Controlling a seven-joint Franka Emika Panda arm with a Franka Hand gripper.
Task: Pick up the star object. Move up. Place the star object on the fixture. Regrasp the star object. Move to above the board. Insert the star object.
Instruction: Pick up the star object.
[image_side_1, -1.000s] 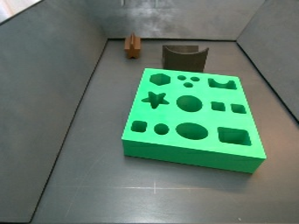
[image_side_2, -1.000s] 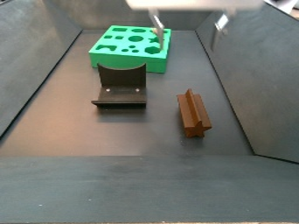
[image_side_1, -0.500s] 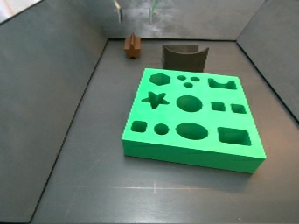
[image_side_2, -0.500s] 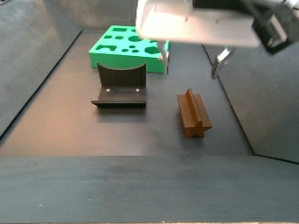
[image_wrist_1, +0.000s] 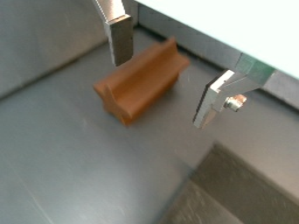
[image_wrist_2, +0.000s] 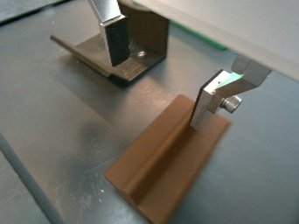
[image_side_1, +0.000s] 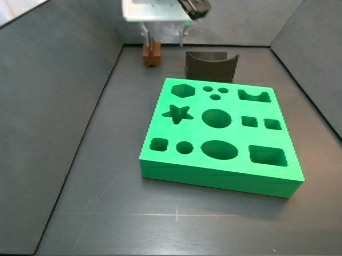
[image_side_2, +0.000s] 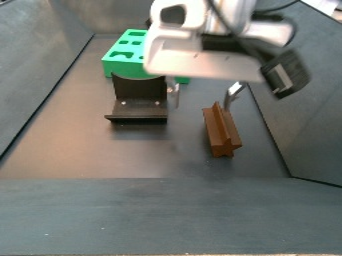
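Observation:
The star object (image_side_2: 221, 132) is a brown ridged bar lying flat on the dark floor, also seen in a side view (image_side_1: 152, 50) near the back wall. My gripper (image_side_2: 203, 92) hangs open just above it, apart from it. In both wrist views the silver fingers (image_wrist_1: 119, 39) are open near the star object (image_wrist_1: 140, 80), with nothing held between them. In a wrist view the star object (image_wrist_2: 170, 162) lies under the gripper (image_wrist_2: 163, 86), next to the fixture (image_wrist_2: 149, 35). The green board (image_side_1: 221, 130) with its star hole lies mid-floor.
The dark fixture (image_side_2: 138, 102) stands near the board (image_side_2: 147, 50) and the star object. It also shows in a side view (image_side_1: 210, 64) behind the board. Grey walls close in the floor on both sides.
The arm has come down into view from above and now hovers low over the star object. The star object, fixture and board have not moved.

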